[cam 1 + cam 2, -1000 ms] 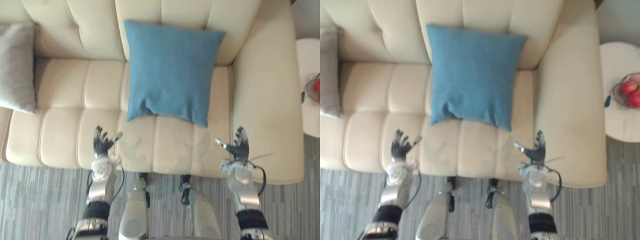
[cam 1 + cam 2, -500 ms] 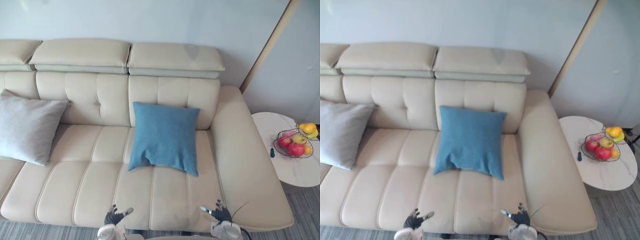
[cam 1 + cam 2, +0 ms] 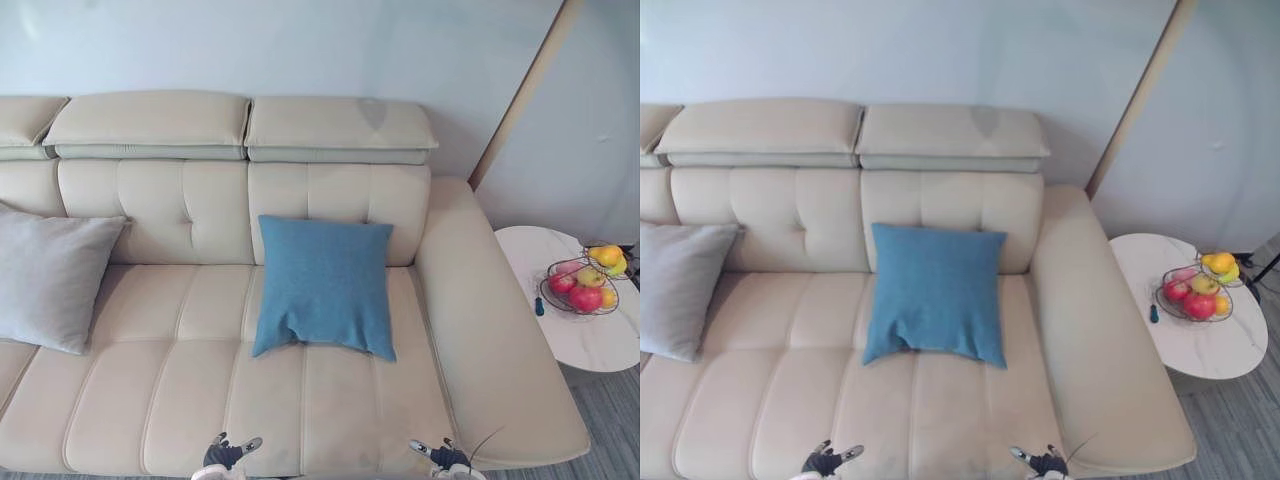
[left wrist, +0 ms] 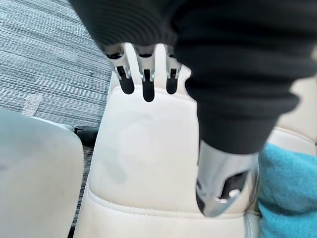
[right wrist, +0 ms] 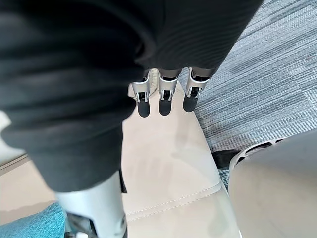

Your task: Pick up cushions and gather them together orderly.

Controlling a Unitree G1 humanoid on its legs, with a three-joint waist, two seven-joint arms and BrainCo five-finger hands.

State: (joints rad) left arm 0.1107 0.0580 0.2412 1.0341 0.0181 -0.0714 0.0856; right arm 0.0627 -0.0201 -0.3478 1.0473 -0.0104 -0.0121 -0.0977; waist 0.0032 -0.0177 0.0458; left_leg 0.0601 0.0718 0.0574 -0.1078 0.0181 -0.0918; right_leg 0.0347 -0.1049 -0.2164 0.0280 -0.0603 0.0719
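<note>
Two cushions sit on the cream sofa (image 3: 180, 340), and they're well apart. The blue cushion (image 3: 323, 287) leans on the backrest over the seat nearest the right armrest, with its bottom edge on the seat. The grey cushion (image 3: 50, 275) is propped up way over at the left end. Neither one is being touched. Both hands are low over the front edge of the seat, the left hand (image 3: 226, 455) and the right hand (image 3: 447, 459), and the blue cushion sits further back between them. On the wrist cams the left one's fingers (image 4: 143, 84) are straight with the thumb off to the side and nothing in its grasp. The right one looks the same, fingers (image 5: 165, 101) stretched out over the cream leather, holding nothing. Past the right armrest there's a round white side table (image 3: 590, 345) with a wire bowl of fruit (image 3: 585, 283) on it, and grey striped carpet (image 4: 44, 54) on the floor.
</note>
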